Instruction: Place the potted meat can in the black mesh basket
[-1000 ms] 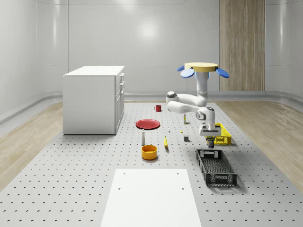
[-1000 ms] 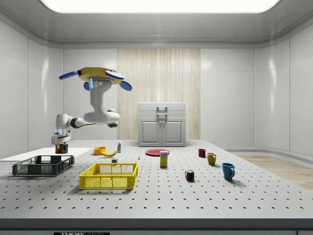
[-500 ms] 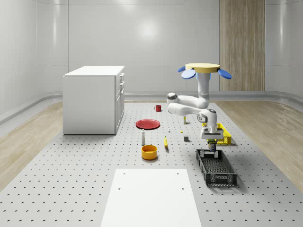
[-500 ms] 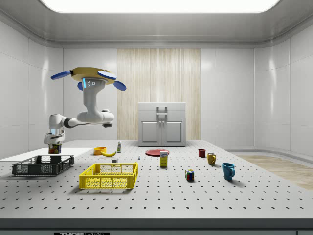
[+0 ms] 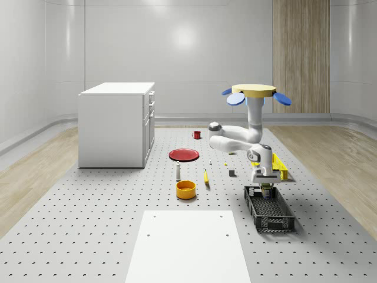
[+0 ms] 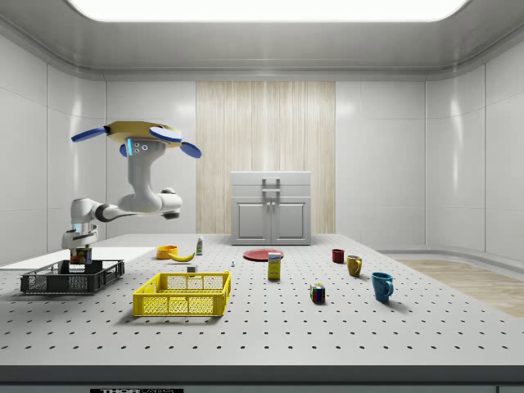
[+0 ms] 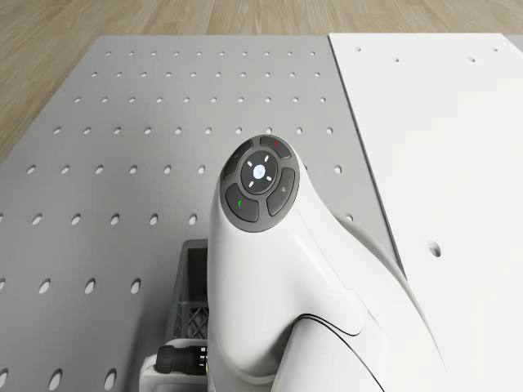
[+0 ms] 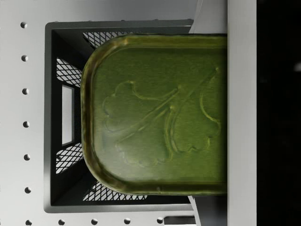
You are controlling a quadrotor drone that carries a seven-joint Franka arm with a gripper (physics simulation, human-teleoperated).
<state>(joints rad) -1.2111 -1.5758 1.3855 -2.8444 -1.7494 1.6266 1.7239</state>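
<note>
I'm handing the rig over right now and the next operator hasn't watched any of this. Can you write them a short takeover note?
Pincer: shut on the potted meat can, pointing down.
Drone: hovering above the perforated table, near the yellow basket, arm reaching out to the black mesh basket.
Can: held over the far end of the black mesh basket as the whole-scene view shows it; the wrist view shows the basket's mesh floor directly beneath.
Done: can picked up and carried over the basket.
Left: lower a little if needed, open the pincer so the can lands inside, then lift the arm away.
</note>
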